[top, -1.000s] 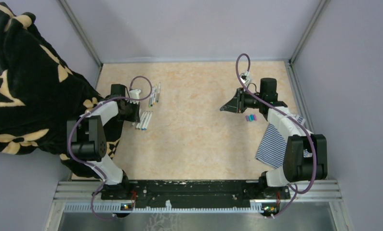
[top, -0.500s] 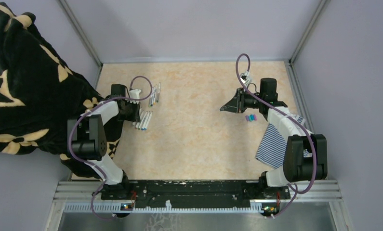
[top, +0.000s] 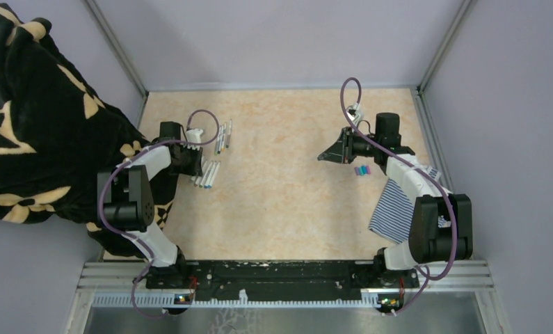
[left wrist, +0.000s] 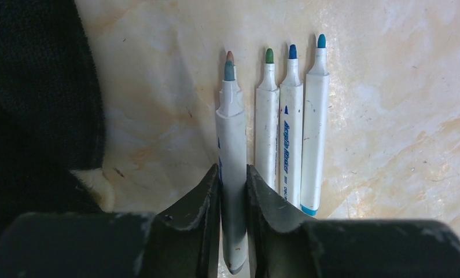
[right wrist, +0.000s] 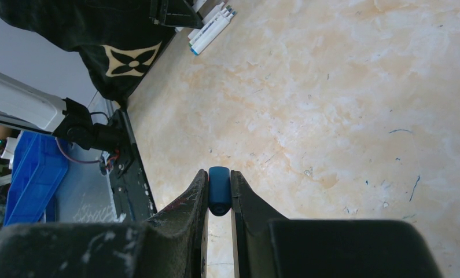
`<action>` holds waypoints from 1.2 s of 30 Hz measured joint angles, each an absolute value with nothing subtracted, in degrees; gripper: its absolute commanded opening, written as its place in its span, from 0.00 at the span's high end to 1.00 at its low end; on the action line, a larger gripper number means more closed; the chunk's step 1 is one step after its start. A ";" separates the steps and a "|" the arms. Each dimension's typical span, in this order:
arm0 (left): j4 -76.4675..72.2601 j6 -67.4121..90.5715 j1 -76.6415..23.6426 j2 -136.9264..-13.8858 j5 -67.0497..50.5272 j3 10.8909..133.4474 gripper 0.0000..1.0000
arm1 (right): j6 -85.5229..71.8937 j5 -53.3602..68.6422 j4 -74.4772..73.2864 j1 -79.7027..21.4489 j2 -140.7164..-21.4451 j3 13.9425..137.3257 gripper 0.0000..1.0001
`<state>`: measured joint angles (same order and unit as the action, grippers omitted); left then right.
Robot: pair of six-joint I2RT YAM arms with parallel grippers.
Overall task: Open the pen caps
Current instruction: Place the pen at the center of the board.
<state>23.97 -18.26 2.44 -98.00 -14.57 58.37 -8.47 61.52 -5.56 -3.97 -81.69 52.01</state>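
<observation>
Blue pen cap (right wrist: 219,190), pinched only at the tips of the right jaws, might have slipped free and rolled, while the left jaws narrowly clasped an uncapped pen (left wrist: 232,145).

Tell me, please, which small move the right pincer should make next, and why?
Probably lower toward the table and open beside the loose caps. The right pincer is shut on a blue cap alone, with no pen in it, and it hangs above the table. So that cap seems already off, and other caps lie on the table near this arm.
</observation>
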 measured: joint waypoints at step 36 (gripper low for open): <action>23.49 -18.24 3.22 -98.06 -17.39 58.37 0.58 | -8.05 61.52 -5.56 -3.97 -81.69 52.01 1.00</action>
